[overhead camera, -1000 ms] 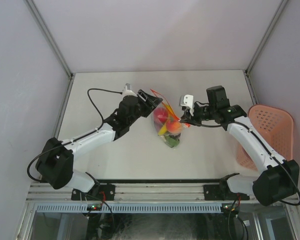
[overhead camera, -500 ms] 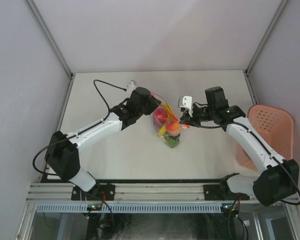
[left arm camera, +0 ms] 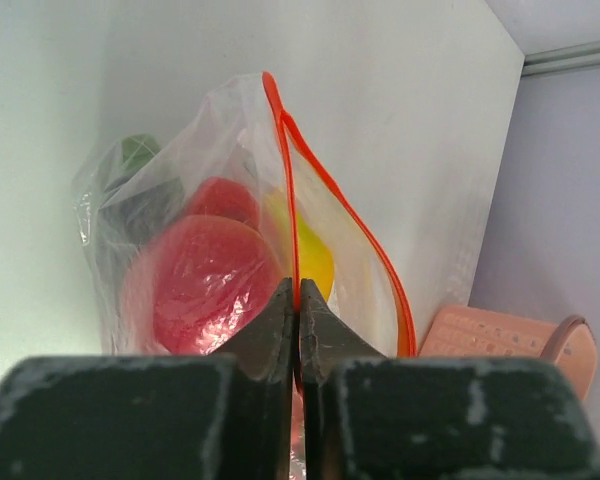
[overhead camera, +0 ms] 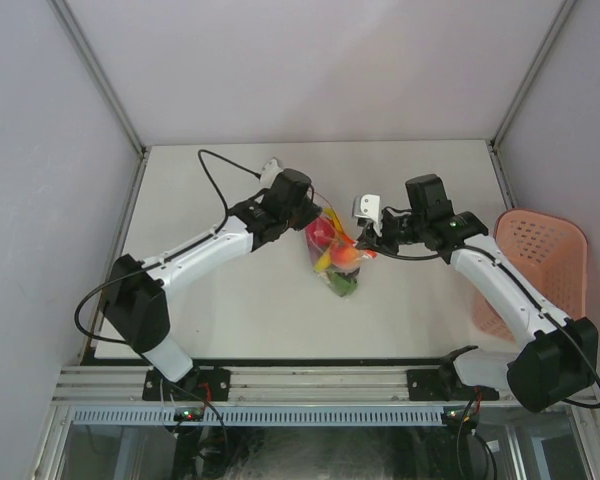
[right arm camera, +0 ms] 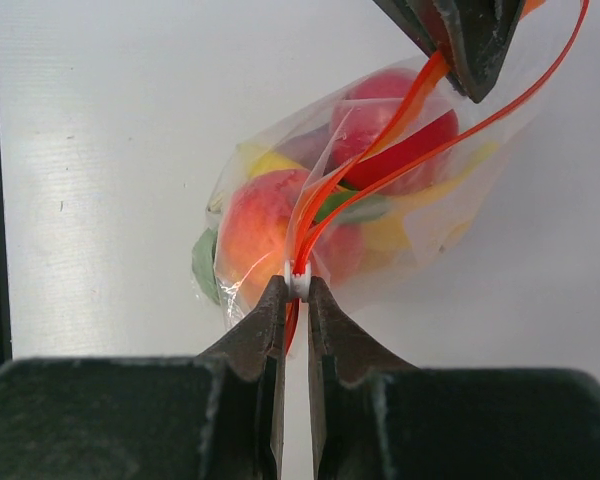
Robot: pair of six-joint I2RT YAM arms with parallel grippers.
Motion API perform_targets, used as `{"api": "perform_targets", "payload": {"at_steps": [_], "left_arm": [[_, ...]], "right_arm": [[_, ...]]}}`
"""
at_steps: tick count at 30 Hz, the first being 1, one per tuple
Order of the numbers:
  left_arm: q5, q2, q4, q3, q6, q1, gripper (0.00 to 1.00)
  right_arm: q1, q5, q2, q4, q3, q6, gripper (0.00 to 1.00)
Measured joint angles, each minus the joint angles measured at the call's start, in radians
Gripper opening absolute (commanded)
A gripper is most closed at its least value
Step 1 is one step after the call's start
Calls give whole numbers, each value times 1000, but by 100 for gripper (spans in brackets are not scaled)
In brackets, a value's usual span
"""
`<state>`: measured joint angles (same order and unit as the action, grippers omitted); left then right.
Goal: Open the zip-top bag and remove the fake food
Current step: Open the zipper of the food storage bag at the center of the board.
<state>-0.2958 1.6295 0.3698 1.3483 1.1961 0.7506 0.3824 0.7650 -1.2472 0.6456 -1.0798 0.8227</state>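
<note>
The clear zip-top bag lies mid-table, its red-orange zip strip partly parted. Fake food shows through the plastic: a red round piece, a yellow piece, a green one and an orange-red fruit. My left gripper is shut on one side of the strip at the bag's far-left corner. At the bag's right end, my right gripper is shut on the white slider and the strip. The left fingers also show in the right wrist view, pinching the strip.
A pink perforated basket stands at the table's right edge, and its rim shows in the left wrist view. The left arm's cable loops over the back left of the table. Walls close in the back and sides.
My left arm has swung right to the bag's corner, and its jaws have closed on the zip strip. The right gripper has kept its hold and hardly moved.
</note>
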Motion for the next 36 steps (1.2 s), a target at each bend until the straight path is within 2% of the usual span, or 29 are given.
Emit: {"api": "perform_targets", "payload": {"at_steps": [32,36], "left_arm": [[12,-59,-50,1,-208,-87,0],[19,-59,-40,27,-287,-87,0]], "right_arm": [[-56,47,0,-35,6,-13,1],[-56,84,-2,-43,6,-50,30]]}}
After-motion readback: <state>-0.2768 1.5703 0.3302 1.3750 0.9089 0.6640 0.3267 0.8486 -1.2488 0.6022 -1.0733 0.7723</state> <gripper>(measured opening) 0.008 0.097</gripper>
